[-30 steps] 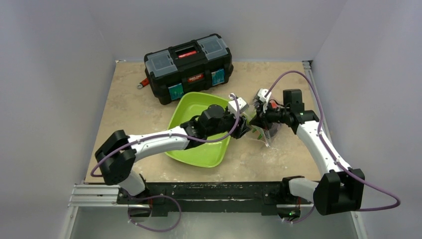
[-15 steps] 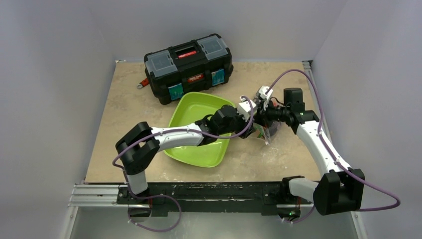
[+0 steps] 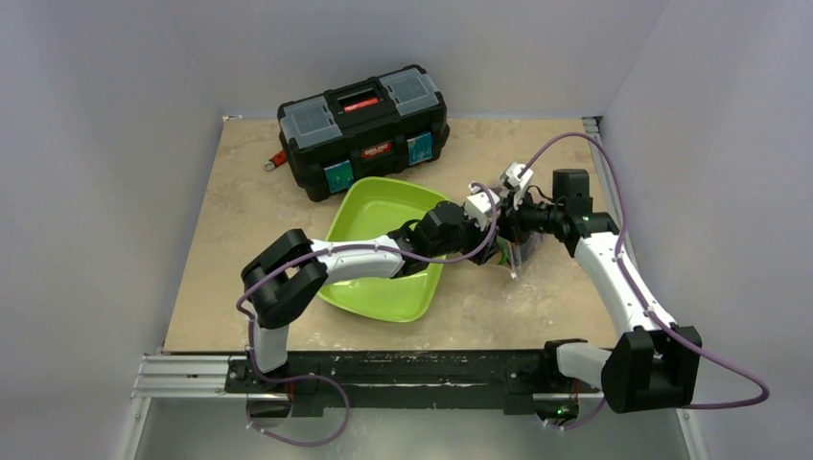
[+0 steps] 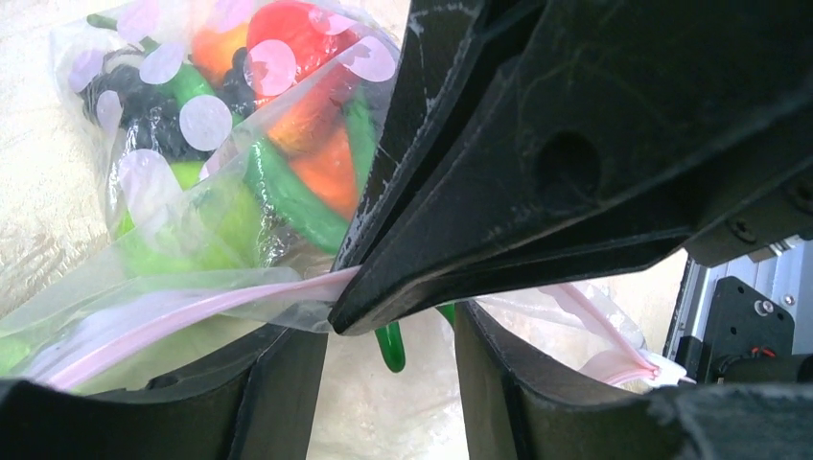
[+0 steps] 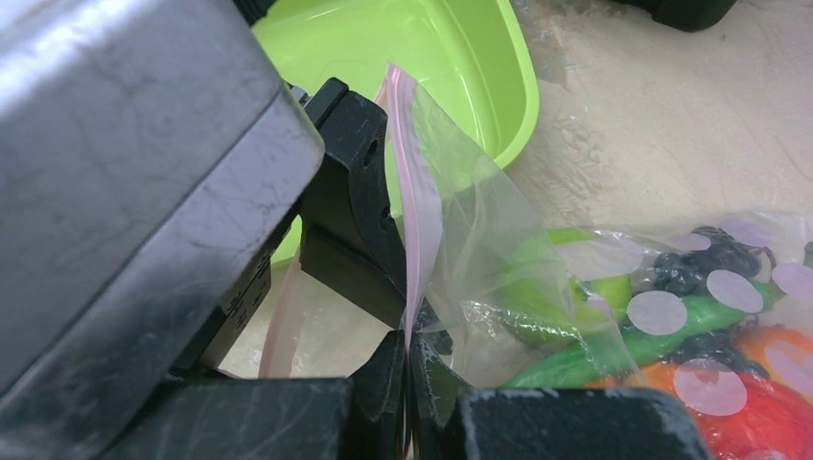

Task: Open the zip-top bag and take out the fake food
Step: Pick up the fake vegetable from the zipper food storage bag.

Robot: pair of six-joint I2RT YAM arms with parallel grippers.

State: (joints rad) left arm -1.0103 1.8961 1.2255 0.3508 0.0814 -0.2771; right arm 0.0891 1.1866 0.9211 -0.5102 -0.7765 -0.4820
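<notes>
The zip-top bag [image 3: 515, 252] lies right of the lime-green tray, with its pink zip strip [image 5: 414, 206] raised. My right gripper [image 5: 410, 356] is shut on that strip; its black fingers also fill the upper right of the left wrist view [image 4: 537, 182]. My left gripper [image 4: 388, 369] is open just below the pinch point, one finger [image 5: 353, 225] against the strip. The fake food sits inside the bag: a red strawberry [image 4: 297, 38], dark berries [image 4: 144, 115] and green bean pods [image 4: 288, 196]. One pod tip [image 4: 390, 347] hangs between my left fingers.
The lime-green tray [image 3: 383, 297] lies under my left forearm, left of the bag. A black toolbox [image 3: 364, 125] stands behind it at the back. A side wall runs along the table's right edge, close to the right arm.
My left arm has reached further right across the tray until its gripper meets the bag's mouth beside the right gripper. The right arm and bag have barely moved.
</notes>
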